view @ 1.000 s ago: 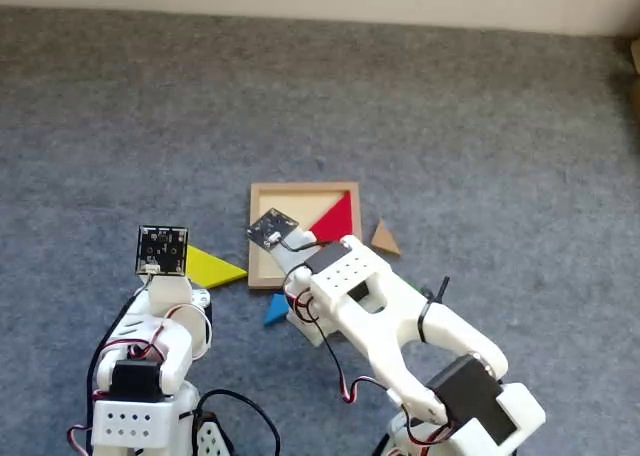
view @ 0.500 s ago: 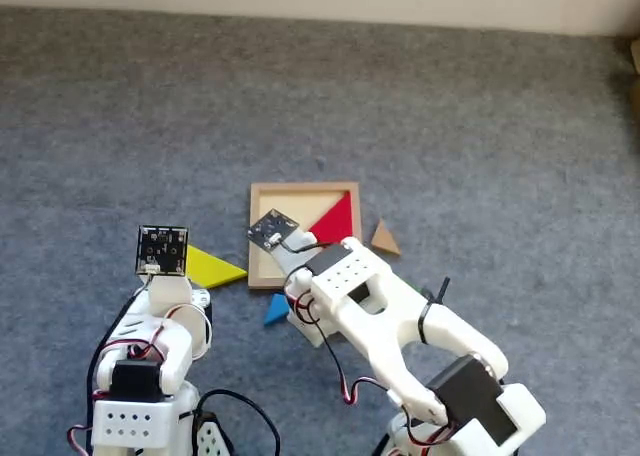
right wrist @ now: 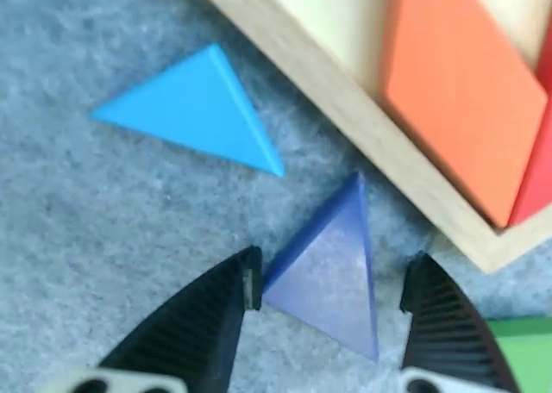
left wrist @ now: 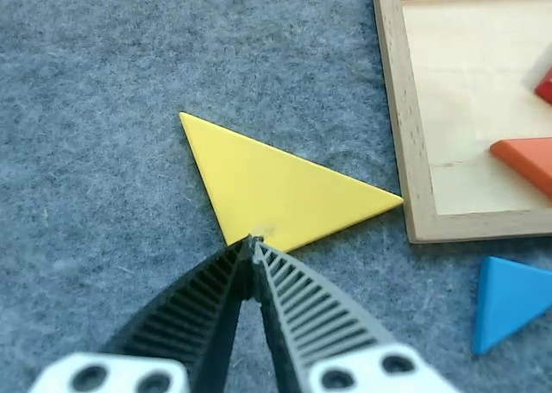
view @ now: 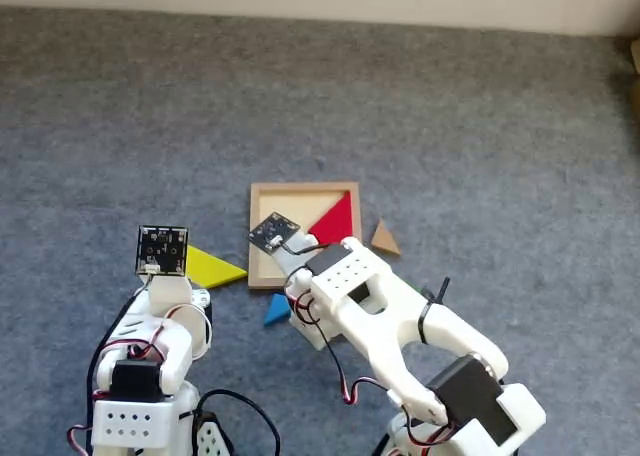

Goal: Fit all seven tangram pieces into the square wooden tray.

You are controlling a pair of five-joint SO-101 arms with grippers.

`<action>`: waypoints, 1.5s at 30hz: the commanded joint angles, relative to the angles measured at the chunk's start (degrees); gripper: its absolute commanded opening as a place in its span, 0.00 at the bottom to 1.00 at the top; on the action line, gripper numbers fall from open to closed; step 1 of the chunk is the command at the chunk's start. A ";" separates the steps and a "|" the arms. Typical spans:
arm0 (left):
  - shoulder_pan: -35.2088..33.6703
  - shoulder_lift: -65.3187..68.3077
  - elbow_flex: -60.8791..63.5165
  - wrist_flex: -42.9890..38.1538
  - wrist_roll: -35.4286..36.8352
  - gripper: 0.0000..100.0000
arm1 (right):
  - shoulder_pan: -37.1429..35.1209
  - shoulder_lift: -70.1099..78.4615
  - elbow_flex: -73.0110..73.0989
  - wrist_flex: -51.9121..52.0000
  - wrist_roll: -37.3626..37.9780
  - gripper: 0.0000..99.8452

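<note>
The square wooden tray point(view: 262, 238) holds a red triangle point(view: 335, 219) and an orange piece point(right wrist: 466, 91). A yellow triangle point(left wrist: 276, 190) lies on the carpet beside the tray's rim point(left wrist: 414, 152). My left gripper point(left wrist: 253, 242) is shut, with its tips at that triangle's near edge. My right gripper point(right wrist: 332, 277) is open and straddles a dark blue triangle point(right wrist: 336, 259) just outside the tray's corner. A light blue triangle point(right wrist: 194, 109) lies close by on the carpet point(view: 277, 309). A tan triangle point(view: 384, 238) rests to the right of the tray.
A green piece point(right wrist: 522, 354) shows beside the right gripper's finger. Grey carpet point(view: 450, 126) covers the whole table, with open room beyond and to both sides of the tray. The right arm's body point(view: 400, 326) hangs over the tray's near right corner.
The right arm's wrist has edged very slightly toward the front. The left arm and all the pieces stay where they were.
</note>
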 commanded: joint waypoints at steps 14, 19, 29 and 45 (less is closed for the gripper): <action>0.48 -1.36 1.27 0.09 -0.44 0.01 | 0.84 -0.40 0.13 3.03 3.96 0.25; 0.48 -1.36 1.27 0.09 -0.44 0.01 | 0.92 -0.31 0.22 3.03 6.77 0.25; 0.48 -1.36 1.27 0.09 -0.44 0.01 | 1.10 -0.48 0.22 3.03 6.86 0.16; 0.48 -1.36 1.27 0.09 -0.44 0.01 | 0.75 -1.19 -5.58 13.14 6.51 0.14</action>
